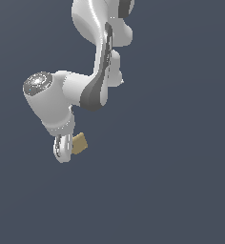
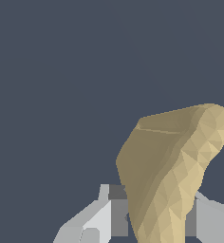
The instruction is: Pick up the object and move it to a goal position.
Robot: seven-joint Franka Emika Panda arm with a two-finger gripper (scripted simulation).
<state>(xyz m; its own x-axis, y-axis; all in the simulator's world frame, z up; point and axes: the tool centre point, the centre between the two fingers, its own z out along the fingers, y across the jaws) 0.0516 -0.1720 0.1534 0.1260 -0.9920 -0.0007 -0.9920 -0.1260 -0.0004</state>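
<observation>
One arm, one gripper [image 1: 66, 147], and one object [image 1: 79, 143] (tan, faceted, blocky). Two fingers [image 2: 100, 216] are clamped on it, one on each side, and most of the piece juts out past their tips.

Plain dark slate-blue backdrop [image 1: 181, 181].

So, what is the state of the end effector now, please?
End effector: closed on the small tan blocky piece, which sits between its fingers.
</observation>
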